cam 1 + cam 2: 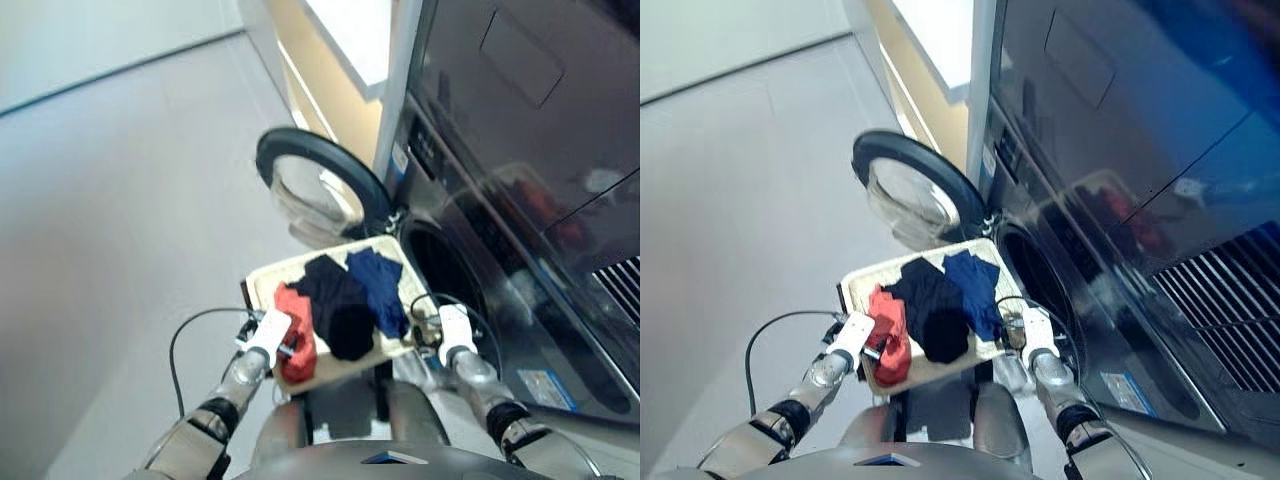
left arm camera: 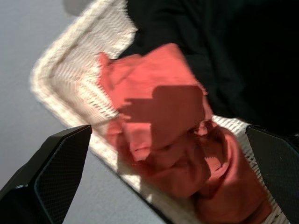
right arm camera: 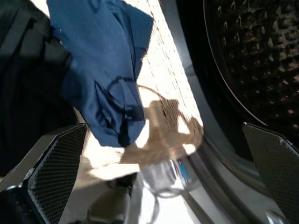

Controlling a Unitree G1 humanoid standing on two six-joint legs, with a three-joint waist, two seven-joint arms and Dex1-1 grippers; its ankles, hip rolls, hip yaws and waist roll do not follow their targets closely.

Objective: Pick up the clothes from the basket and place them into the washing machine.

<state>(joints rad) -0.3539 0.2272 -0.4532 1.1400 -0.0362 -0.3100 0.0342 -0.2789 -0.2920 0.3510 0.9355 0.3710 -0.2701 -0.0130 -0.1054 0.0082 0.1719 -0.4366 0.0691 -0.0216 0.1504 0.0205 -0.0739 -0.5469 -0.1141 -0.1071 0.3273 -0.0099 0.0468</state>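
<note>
Your left hand [image 2: 154,186] hangs spread over the red garment [image 1: 296,340], ready to grab; your right hand [image 3: 163,186], also apart, is by the basket [image 1: 262,280] at the drum [image 1: 445,265], all clothes inside.

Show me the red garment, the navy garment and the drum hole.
Red garment [image 2: 163,135]: left wrist view, on its crumpled middle.
Navy garment [image 3: 100,60]: right wrist view, on its flat upper fold.
Drum hole [image 3: 261,56]: right wrist view, on the perforated inner drum wall.
</note>
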